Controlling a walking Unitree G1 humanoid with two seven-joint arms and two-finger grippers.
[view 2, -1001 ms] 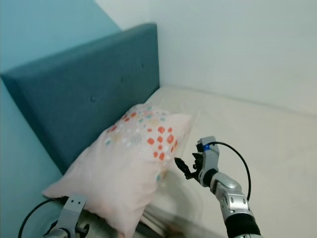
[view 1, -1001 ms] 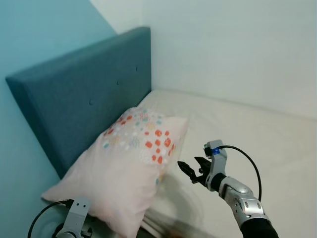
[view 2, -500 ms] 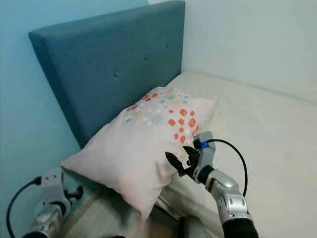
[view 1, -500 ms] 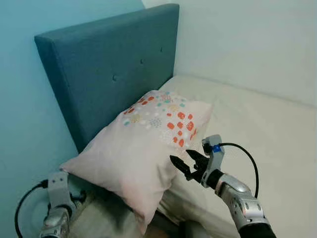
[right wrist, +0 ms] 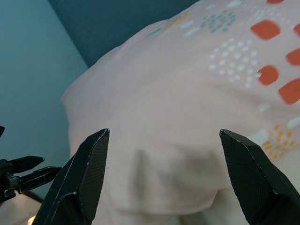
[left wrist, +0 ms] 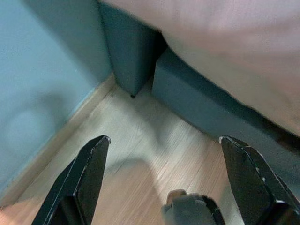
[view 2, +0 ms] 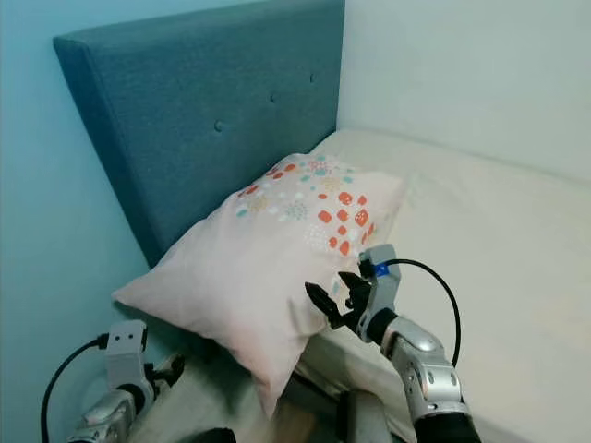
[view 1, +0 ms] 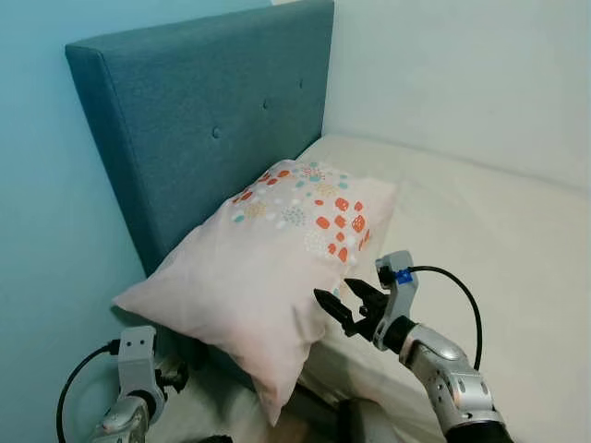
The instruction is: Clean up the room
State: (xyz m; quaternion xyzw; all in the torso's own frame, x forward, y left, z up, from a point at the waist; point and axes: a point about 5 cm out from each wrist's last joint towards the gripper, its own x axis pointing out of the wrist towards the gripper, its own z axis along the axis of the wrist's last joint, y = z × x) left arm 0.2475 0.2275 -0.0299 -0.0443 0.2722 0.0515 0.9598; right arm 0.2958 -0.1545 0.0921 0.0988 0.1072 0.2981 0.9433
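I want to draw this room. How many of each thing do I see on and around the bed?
Pillow: 1
Headboard: 1
Mattress: 1
Grippers: 2, the left gripper low beside the bed and the right gripper open at the pillow
Total: 5

Pale pink pillow (view 1: 268, 268) with orange-teal dots, teal headboard (view 1: 203, 120).

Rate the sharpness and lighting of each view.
Eye views: evenly lit, fairly sharp on the pillow and headboard. Left wrist view: soft, shaded under the bed frame. Right wrist view: dim, pillow dots slightly blurred, right claw fingers dark.
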